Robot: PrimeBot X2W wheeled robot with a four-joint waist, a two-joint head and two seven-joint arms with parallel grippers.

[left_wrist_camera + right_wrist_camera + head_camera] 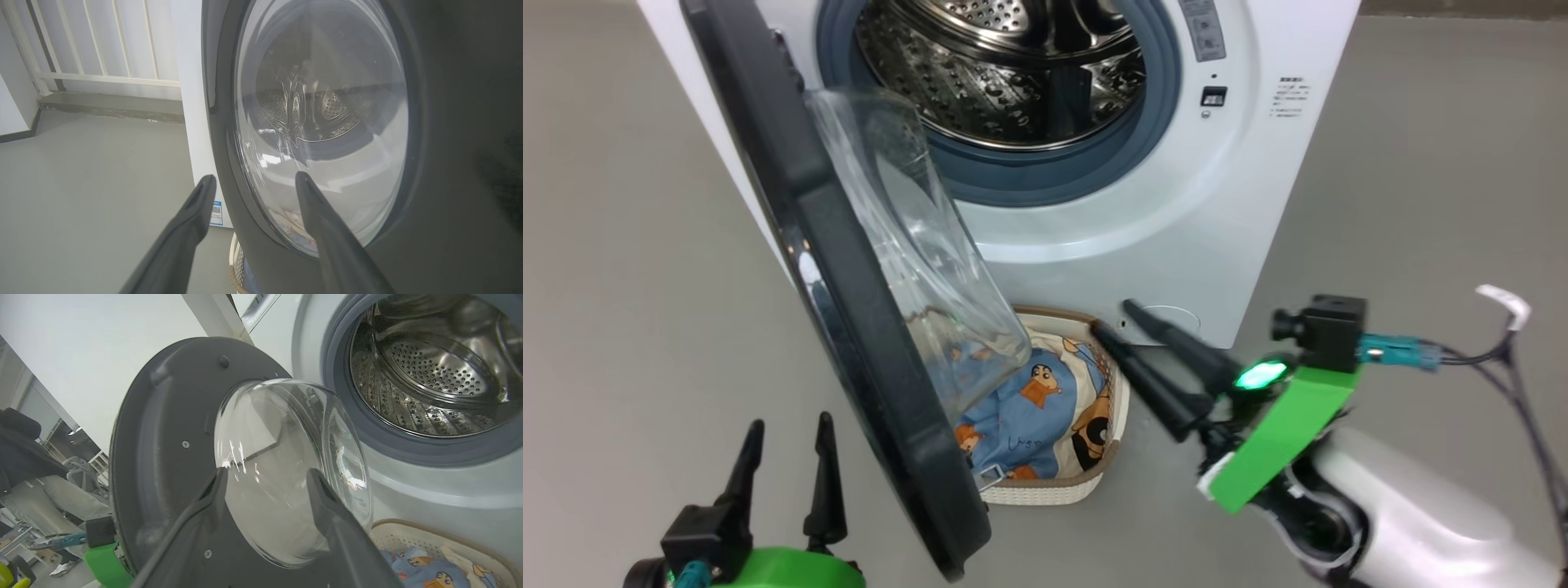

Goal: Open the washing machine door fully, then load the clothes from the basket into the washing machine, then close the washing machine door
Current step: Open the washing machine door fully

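Observation:
The washing machine (1241, 204) stands with its steel drum (1013, 73) exposed. The washing machine door (849, 269) is swung out to the left, its clear glass bowl (915, 245) bulging over the basket (1054, 490) on the floor. Light-blue printed clothes (1029, 408) fill the basket. My right gripper (1112, 316) is open and empty, its tips just above the basket's far right rim. In the right wrist view it (268, 471) points at the door's inner face (163, 449). My left gripper (791, 420) is open left of the door, facing the door's outer glass (322, 122).
Grey floor (629, 245) spreads on both sides of the machine. A white railing (102, 41) and a low step lie beyond it to the left. A person (24, 465) in a dark top and pale trousers is behind the door in the right wrist view.

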